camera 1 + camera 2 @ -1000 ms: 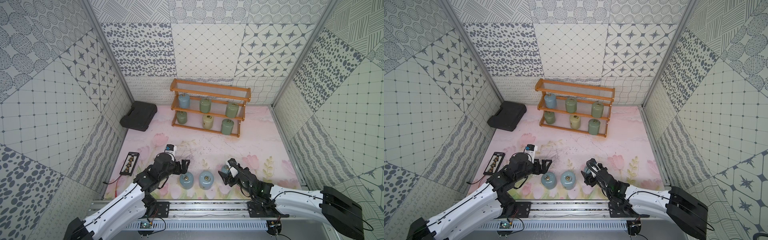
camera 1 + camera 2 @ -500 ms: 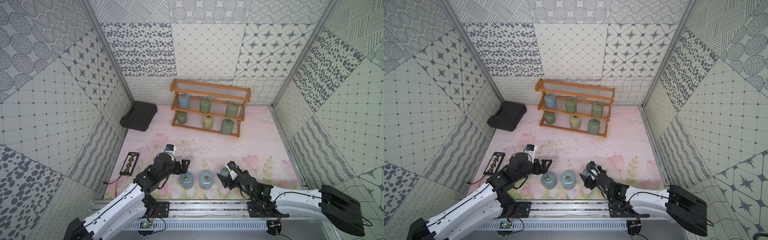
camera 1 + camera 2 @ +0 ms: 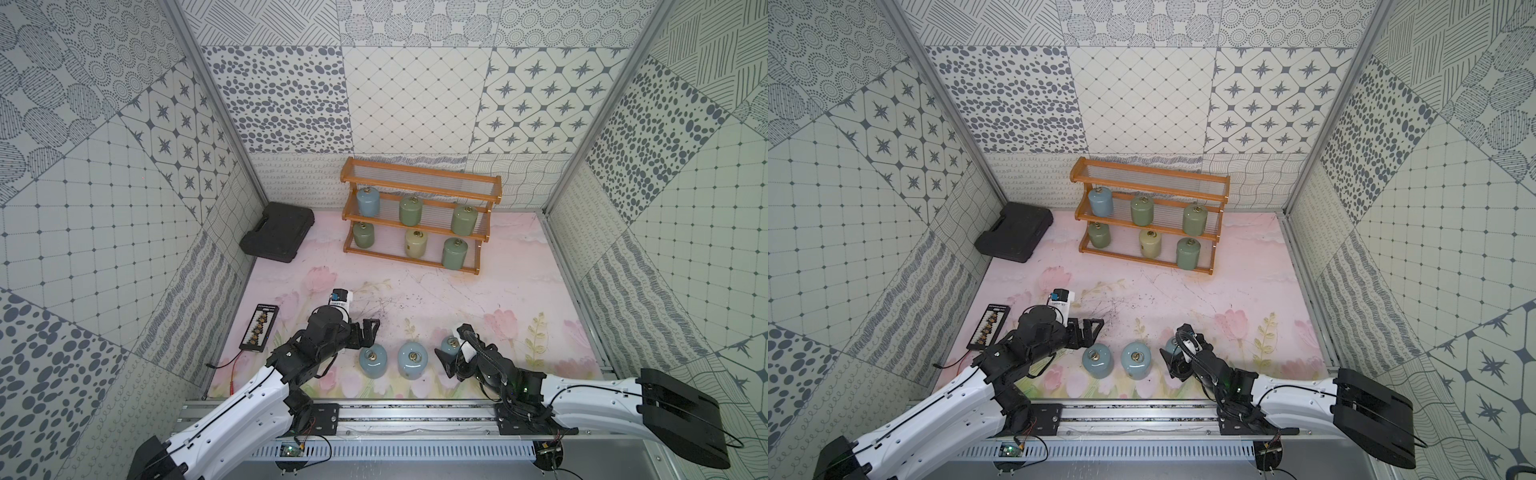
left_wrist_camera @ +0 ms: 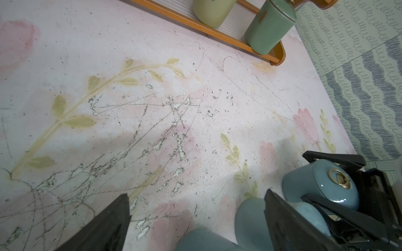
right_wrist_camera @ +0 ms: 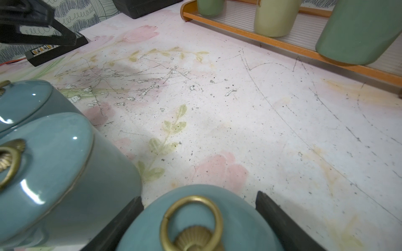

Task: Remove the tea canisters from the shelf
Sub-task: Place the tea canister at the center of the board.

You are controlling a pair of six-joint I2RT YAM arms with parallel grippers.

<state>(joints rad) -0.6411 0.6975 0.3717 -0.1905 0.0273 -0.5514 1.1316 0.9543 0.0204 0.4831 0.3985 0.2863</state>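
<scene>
Blue canister in my right gripper (image 5: 235, 223): upright on the table (image 3: 457, 286), near edge, right of centre. Right gripper (image 3: 452, 344) straddles it, one finger (image 5: 121, 223) on each side, both tight to the body. Can't tell whether the pads are pressing it or sitting just clear.

Two more pale blue ones stand upright in the same near row, to its left. The middle blue canister (image 3: 412, 360) is just beside it and the left blue canister (image 3: 372, 362) is just beside that. Both top views show small gaps between all three.

Left gripper (image 3: 372, 331) hangs just to the far-left side of the left blue canister. Its jaws are spread wide with nothing held between them.

Shelf (image 3: 497, 188) stands far, about centre, close to the back wall, carrying six canisters, all upright:
- Middle tier, left to right: shelf blue canister (image 3: 368, 201), centre green canister (image 3: 410, 210), right green canister (image 3: 464, 220).
- Bottom tier, left to right: lower left green canister (image 3: 363, 235), cream canister (image 3: 415, 243), lower right green canister (image 3: 454, 253).

Black case (image 3: 277, 232) lies on the table left of the shelf, in the far left corner. Black strip (image 3: 260, 328) with a row of small brass-coloured parts and a red lead lies at the left edge, just left of my left arm.
</scene>
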